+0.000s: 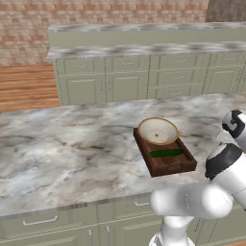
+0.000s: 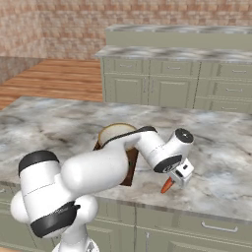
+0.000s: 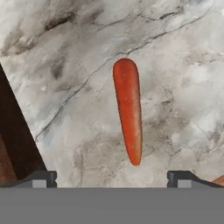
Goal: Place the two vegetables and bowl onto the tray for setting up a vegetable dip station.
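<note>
The orange-red carrot-like vegetable lies on the marble counter just right of the tray, and its tip peeks out from under my hand. My gripper hovers directly above it, open, with both fingertips wide apart and nothing between them. The dark brown tray holds the tan bowl at its far end. The dark green cucumber-like vegetable lies across the tray's middle. My arm hides part of the bowl and most of the tray in the right base view. The tray's dark edge shows at the left of the hand view.
The marble counter stretches wide to the left of the tray. Its front edge runs close below the carrot. Green cabinets with a second countertop stand across the wooden floor behind.
</note>
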